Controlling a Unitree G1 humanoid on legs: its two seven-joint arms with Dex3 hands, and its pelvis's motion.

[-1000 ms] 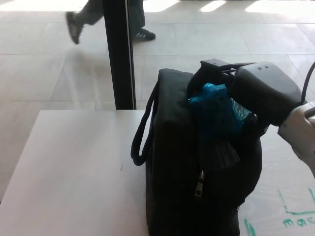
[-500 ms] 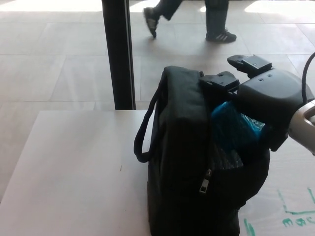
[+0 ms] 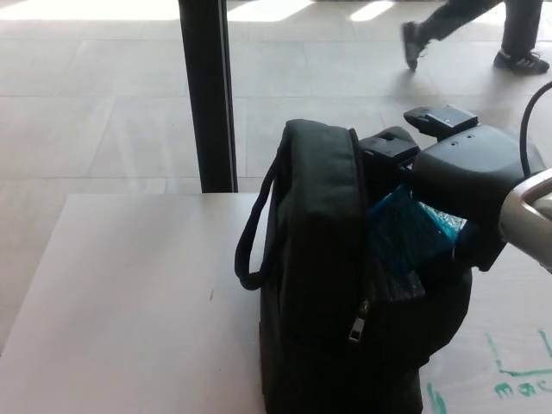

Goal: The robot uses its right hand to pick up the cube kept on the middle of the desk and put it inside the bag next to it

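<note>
— Looking at the desk [image 3: 129,293], what do you make of it?

— There is a black bag [image 3: 328,285] standing upright on it, toward five o'clock of the top, with its mouth open at the top. The carry handle [image 3: 252,237] loops out from the bag's nine o'clock side.

— And the robot?

— Its right hand [image 3: 448,168] comes in from three o'clock and sits right over the opening. Two thick black fingers [image 3: 392,147] reach toward the bag's upper edge.

— Is it holding the cube?

— A blue thing, the cube [image 3: 405,228] I take it, shows in the mouth of the bag, just below the hand, pressed between the bag's front panel and the palm. Crinkly clear wrapping [image 3: 392,280] lies under it inside the bag. The hand is touching or nearly touching it, but whether the fingers grip it or have let go, I cannot tell; the palm hides the contact.

— So the cube is in the bag?

— Partly, at least. Its lower part is down inside the opening; the top of it pokes out above the zip line. The zip pull [image 3: 356,323] hangs on the bag's front, toward six o'clock.

— Anything else around?

— A dark post [image 3: 207,95] stands behind the desk at twelve o'clock. A person's legs [image 3: 470,26] cross the tiled floor [image 3: 86,112] far off at one o'clock. Some green marker scribbles [image 3: 517,379] show on the desk at four o'clock. The left hand is out of sight.
</note>
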